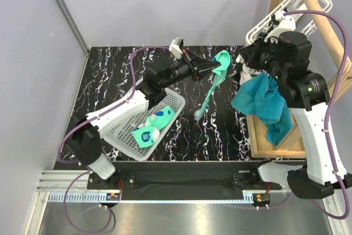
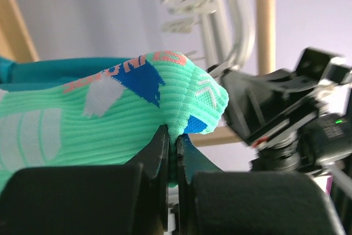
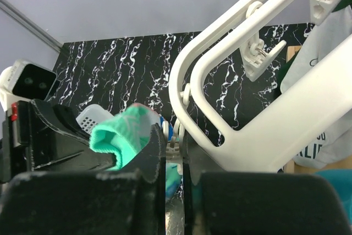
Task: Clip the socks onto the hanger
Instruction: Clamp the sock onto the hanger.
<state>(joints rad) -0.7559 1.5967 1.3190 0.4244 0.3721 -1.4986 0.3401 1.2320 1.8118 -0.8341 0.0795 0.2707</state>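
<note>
My left gripper (image 1: 212,65) is shut on the cuff of a mint-green sock (image 1: 219,64) and holds it up in the air; the sock hangs down over the table. In the left wrist view the sock (image 2: 110,119) is pinched between the fingers (image 2: 159,152). My right gripper (image 1: 248,59) is shut on a small white clip (image 3: 175,136) of the white hanger (image 3: 247,81), squeezing it, with the sock cuff (image 3: 118,136) just to its left. The hanger (image 1: 280,17) hangs from the wooden rack. Two more socks (image 1: 151,127) lie in the basket.
A white mesh basket (image 1: 124,136) sits at the front left of the black marbled table. A wooden pole rack (image 1: 316,9) stands at the right with a darker-teal cloth (image 1: 264,103) draped on it below my right arm.
</note>
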